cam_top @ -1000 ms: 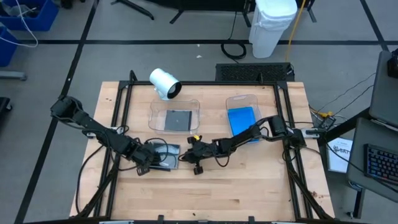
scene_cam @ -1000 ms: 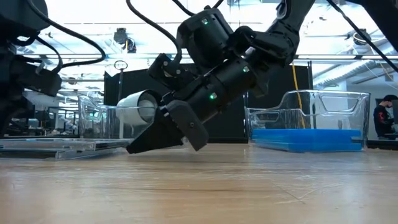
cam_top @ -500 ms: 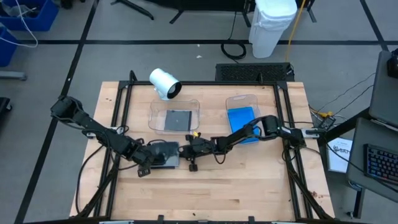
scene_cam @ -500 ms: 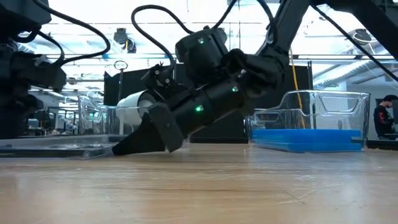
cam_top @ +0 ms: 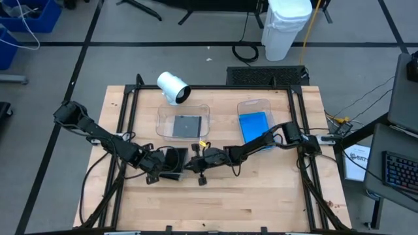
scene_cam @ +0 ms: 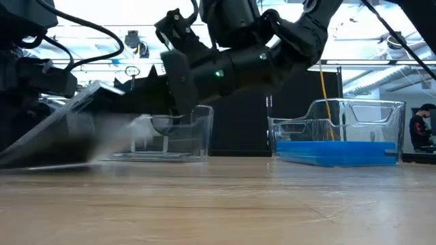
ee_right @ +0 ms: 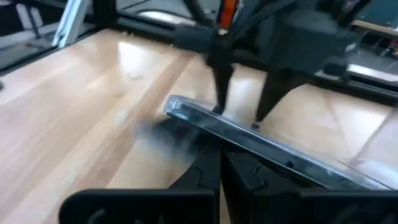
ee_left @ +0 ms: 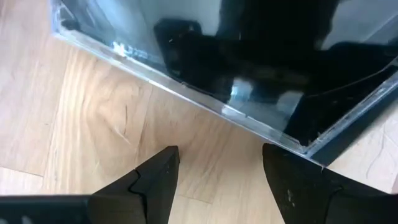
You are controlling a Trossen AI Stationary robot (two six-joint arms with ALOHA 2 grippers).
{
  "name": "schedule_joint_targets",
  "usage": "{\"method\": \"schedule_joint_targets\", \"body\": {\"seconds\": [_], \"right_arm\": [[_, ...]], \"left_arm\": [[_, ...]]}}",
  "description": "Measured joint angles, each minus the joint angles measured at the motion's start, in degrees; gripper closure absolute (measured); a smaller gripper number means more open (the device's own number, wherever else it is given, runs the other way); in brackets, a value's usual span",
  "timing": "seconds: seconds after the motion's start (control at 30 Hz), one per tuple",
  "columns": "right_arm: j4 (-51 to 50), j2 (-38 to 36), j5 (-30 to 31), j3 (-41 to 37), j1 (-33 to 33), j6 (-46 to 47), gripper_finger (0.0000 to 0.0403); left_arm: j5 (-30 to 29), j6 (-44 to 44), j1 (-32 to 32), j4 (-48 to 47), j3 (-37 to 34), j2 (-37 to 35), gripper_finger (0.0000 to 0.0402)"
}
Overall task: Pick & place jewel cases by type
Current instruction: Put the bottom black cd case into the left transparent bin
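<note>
A dark grey, clear jewel case [cam_top: 173,160] stands tilted near the table's middle, its left edge [scene_cam: 13,163] on the wood and its right edge raised. My right gripper [cam_top: 188,164] is shut, with its fingers under that raised edge. My left gripper [ee_left: 217,155] is open and points down at the case's left side, with the case's edge [ee_left: 217,106] just beyond its fingertips. Another grey case lies in the left clear tray [cam_top: 183,124]. Blue cases lie in the right clear tray [cam_top: 255,124]. My right gripper has its shut fingers [ee_right: 217,171] under the case's raised right edge [ee_right: 236,137], coming nearly level from the table's right. The case rests on them, tipped up, its opposite edge on the table. My left gripper: I cannot tell whether its fingertips touch the case.
A white cylinder [cam_top: 173,87] lies at the far left of the table, behind the left tray. Black frame rails run along the table's left and right sides. Bare wood lies toward the near edge.
My right gripper has slid toward the table's left to the case's right edge, then risen and levelled out. The case, flat on the table before, has tipped up: its right edge has lifted while its left edge has stayed on the wood.
</note>
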Motion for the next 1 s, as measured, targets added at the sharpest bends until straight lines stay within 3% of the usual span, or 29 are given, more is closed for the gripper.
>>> {"method": "schedule_joint_targets", "body": {"seconds": [0.3,0.6,0.83,1.0], "right_arm": [[-1.68,-0.31,0.13,-0.09,0.0,-0.94,0.0403],[-1.57,-0.29,2.83,-0.09,-1.07,-0.94,0.0403],[0.89,-0.29,2.83,-0.09,-1.07,-0.94,0.0403],[2.81,-0.29,2.74,-0.06,-0.71,-1.08,0.0403]], "left_arm": [[-1.49,0.66,0.0,2.54,-0.07,0.02,0.0163],[0.53,10.09,0.02,2.89,0.26,-0.72,0.0163],[0.38,14.82,-0.01,1.73,6.99,-1.56,0.0163],[-3.93,16.04,-0.01,2.17,9.75,-1.57,0.0163]]}}
